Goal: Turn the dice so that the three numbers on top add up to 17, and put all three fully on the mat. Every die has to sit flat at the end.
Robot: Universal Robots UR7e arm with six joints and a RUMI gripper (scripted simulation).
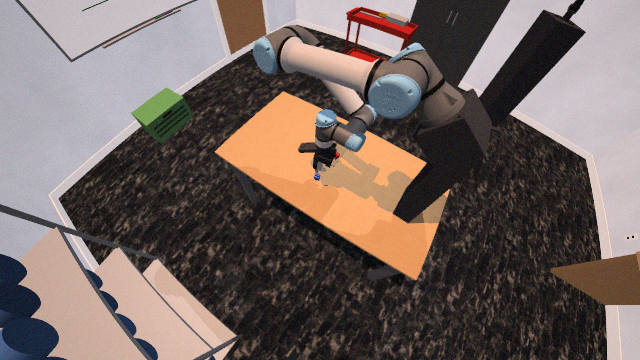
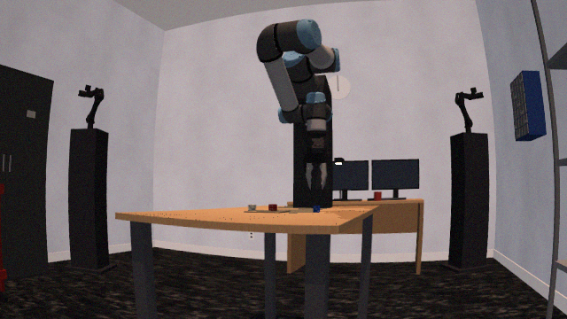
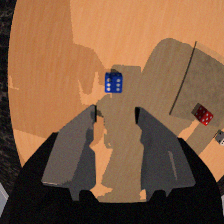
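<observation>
A blue die [image 3: 113, 82] lies flat on the bare table top, off the mat, with six pips up; it also shows in the overhead view [image 1: 316, 176] and the side view [image 2: 316, 208]. My gripper [image 3: 115, 107] [image 2: 316, 186] hangs straight above it, clear of the table, fingers narrowed but apart and empty. A red die [image 3: 203, 115] lies on the tan mat [image 3: 207, 85] to the right. A grey-white die [image 3: 219, 137] sits at the frame's right edge, also on the mat; its top face is not readable.
The table's left edge and dark carpet run along the left of the wrist view. The arm's black pedestal [image 1: 450, 145] stands at the table's far right side. A second desk with monitors [image 2: 376, 175] stands behind.
</observation>
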